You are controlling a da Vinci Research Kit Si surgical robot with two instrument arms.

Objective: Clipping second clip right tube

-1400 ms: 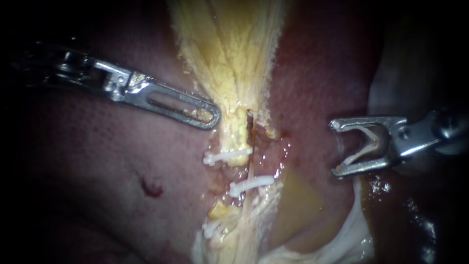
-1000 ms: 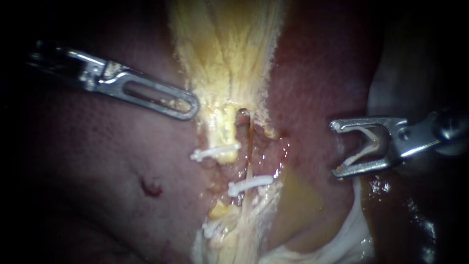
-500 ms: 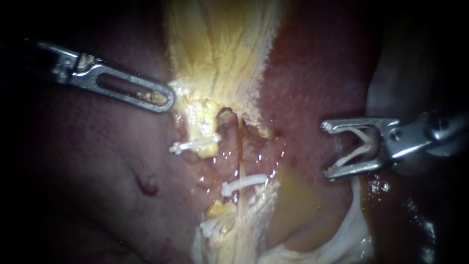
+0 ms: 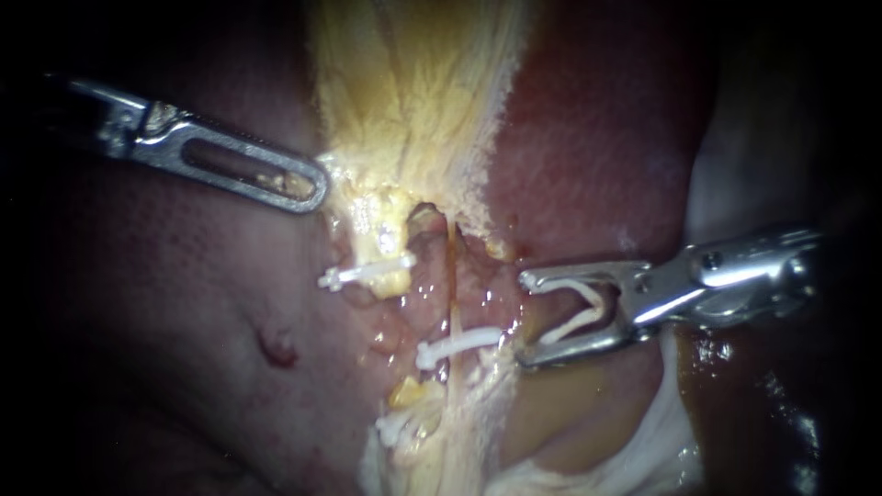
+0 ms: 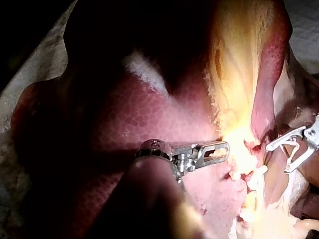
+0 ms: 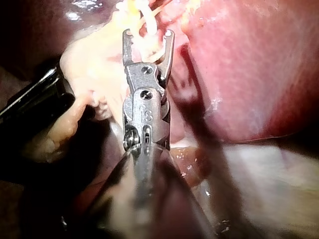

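Where my left instrument (image 4: pixel 303 184) comes in, its jaws lie together, clamped on the edge of the yellow tissue (image 4: pixel 413 110). Further along, the right tube (image 4: pixel 451 276) runs up and down, with a white clip (image 4: pixel 459 343) across it. Just beyond the tube and not touching it, my right instrument (image 4: pixel 524 320) grips the loaded clip (image 4: pixel 577 312) between spread jaws. The clip lies sideways, its V-mouth facing the tube.
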